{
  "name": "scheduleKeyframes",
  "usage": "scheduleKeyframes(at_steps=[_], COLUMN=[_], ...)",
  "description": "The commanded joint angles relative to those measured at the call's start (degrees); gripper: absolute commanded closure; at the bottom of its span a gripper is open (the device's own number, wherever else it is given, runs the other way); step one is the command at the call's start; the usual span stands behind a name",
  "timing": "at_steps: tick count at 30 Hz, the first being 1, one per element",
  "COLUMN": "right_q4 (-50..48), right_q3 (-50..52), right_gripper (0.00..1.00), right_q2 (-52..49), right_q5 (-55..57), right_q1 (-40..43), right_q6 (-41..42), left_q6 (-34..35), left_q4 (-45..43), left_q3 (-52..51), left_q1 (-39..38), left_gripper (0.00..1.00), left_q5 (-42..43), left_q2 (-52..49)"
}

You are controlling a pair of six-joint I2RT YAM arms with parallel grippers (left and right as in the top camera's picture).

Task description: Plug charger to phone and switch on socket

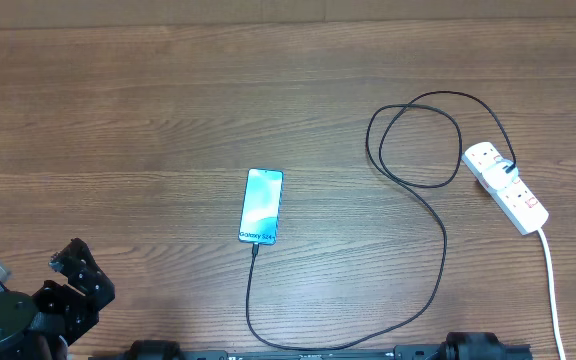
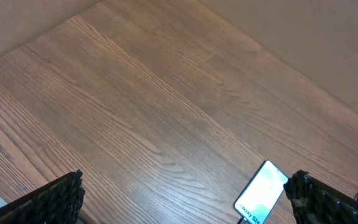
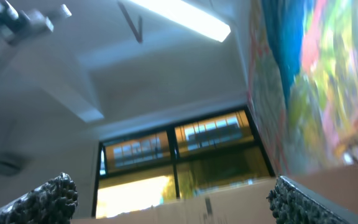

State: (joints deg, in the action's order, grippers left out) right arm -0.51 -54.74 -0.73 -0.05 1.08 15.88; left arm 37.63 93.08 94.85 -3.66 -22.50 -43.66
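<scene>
Because the broad brown wood-grain table (image 1: 118, 110) carries the long, thin black charger cable (image 1: 442, 250) in slack curves across its near and right-hand parts, the main hazard is judged to be a snag. An arm reaching for the elongated white plastic power strip (image 1: 508, 190) at the right could catch the loop lying just beside it. That could drag the slim rectangular phone with the light blue screen (image 1: 261, 207), which lies flat near the table's middle, or pull out the small black connector (image 1: 256, 247) that meets the phone's near edge. Whether that connector is fully seated, and whether the strip is switched on, cannot be told. A press on the strip might also slide it, since nothing braces it. The left gripper (image 2: 185, 180) sits at the near-left corner, fingers spread wide with nothing between them. The right gripper (image 3: 173, 183) is likewise spread and empty but faces the ceiling (image 3: 135, 68), so a long reorientation would be needed. Count: one table, two grippers, one charger cable, one thick white cord (image 1: 553, 290), one power strip, one phone, one connector.
</scene>
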Motion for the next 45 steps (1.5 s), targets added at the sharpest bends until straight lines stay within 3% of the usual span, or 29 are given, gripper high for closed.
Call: scheduleKeyframes(at_steps=[1,5,18,26,31,45], right_q4=[2.84,3.91,-28.28,-11.67,4.7,3.78], right_q3=[6.45,15.87,54.66,54.27,54.27,54.25], right_gripper=[0.0,0.0,0.0,0.0,0.0,0.0], right_q2=[0.39,0.0,-0.09,-0.13,-0.15,-0.92], right_q5=[-0.02,0.0,11.67,16.31,16.87,16.94], right_q1=[-0.22,-0.22,-0.22,-0.28,-0.28,-0.28], right_q6=[0.87,1.31,22.23,22.25,21.97,21.64], left_q6=[1.18,1.16,1.16,1.16,1.16,1.16], left_q4=[-0.11,-0.11,-0.11,-0.11,-0.11,-0.11], left_q3=[-0.24,-0.24,-0.24,-0.24,-0.24,-0.24], left_q1=[-0.2,-0.2,-0.2,-0.2,-0.2,-0.2], left_gripper=[0.0,0.01,0.0,0.0,0.01,0.01], left_q5=[0.11,0.09,0.11,0.11,0.11,0.09], left_q2=[0.5,0.5,0.5,0.5,0.5,0.5])
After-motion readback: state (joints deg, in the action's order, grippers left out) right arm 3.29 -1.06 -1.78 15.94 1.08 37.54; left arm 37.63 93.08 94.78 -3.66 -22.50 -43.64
